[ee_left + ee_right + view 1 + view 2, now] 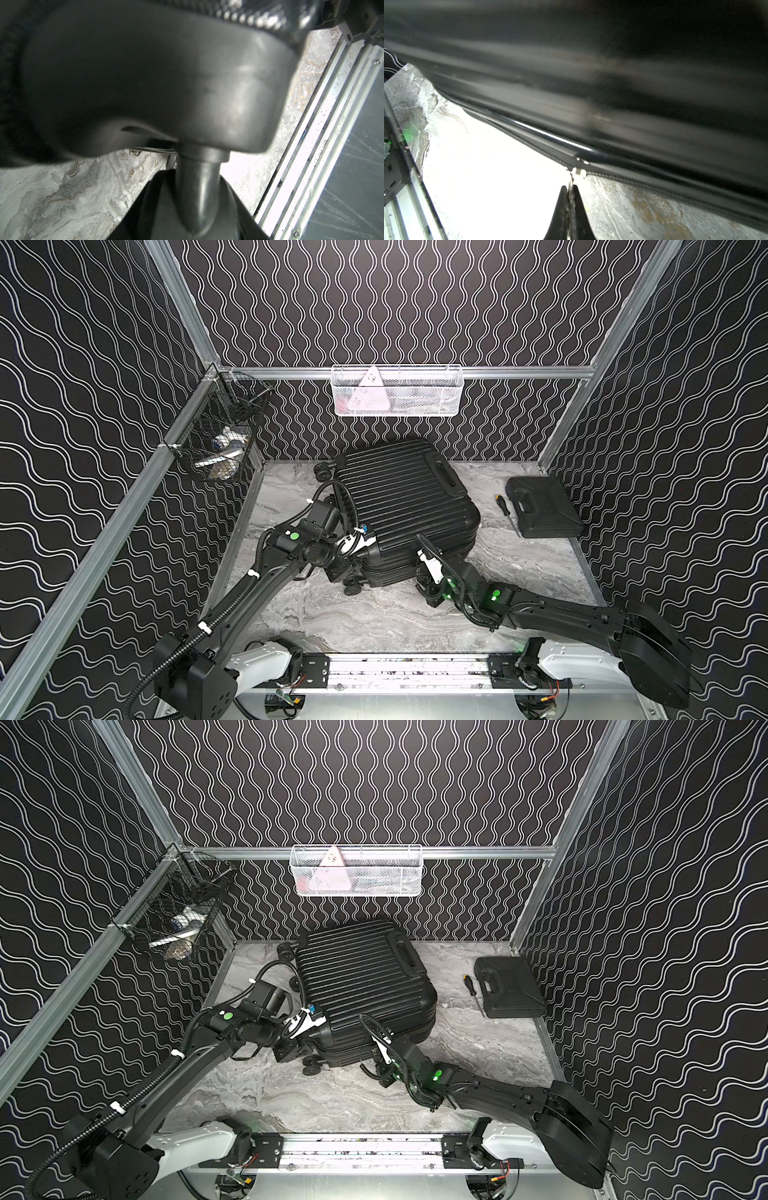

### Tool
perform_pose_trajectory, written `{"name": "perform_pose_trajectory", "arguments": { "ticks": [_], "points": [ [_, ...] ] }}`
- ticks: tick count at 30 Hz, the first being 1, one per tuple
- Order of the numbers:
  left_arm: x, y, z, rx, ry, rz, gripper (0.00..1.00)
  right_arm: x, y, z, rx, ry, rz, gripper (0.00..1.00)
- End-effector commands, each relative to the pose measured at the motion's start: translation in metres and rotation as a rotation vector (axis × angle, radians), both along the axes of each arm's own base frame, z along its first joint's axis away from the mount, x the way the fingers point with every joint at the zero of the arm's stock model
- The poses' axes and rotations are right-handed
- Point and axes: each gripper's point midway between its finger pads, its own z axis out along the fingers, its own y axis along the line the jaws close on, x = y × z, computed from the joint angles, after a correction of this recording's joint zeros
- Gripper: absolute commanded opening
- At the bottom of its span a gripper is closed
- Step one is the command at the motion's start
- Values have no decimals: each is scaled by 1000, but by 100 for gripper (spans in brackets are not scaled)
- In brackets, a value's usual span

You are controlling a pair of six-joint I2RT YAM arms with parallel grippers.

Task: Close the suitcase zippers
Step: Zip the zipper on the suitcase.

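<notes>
The suitcase (407,506) lies flat on the marble-patterned table (374,626), its 2 ribbed hard shells together. The right gripper (570,188) is pinched fully closed on a small silvery zipper pull (577,172) at the near edge. That pull is best drawn steadily in line with the fine-toothed black zipper track (529,143), not away from it, while the left gripper (194,175), about half open, seems clamped round a smooth grey wheel post (199,199) to brace the case.
</notes>
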Motion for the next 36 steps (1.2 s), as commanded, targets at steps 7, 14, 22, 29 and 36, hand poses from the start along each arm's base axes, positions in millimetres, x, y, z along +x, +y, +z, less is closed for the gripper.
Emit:
{"name": "perform_pose_trajectory", "arguments": {
  "ticks": [7,14,22,29,36],
  "points": [
    [24,-27,30,-190,-87,46,21,-31,34,-1,30,50,178,0],
    [21,-30,30,-202,-74,39,21,-37,46,-1,28,48,213,0],
    [20,-33,31,-226,-72,34,21,-49,62,3,40,37,280,0],
    [22,-34,29,-227,-55,50,21,-53,73,4,39,32,300,0],
    [26,-35,28,-237,-42,77,22,-59,84,4,45,31,325,0]
  ]
}}
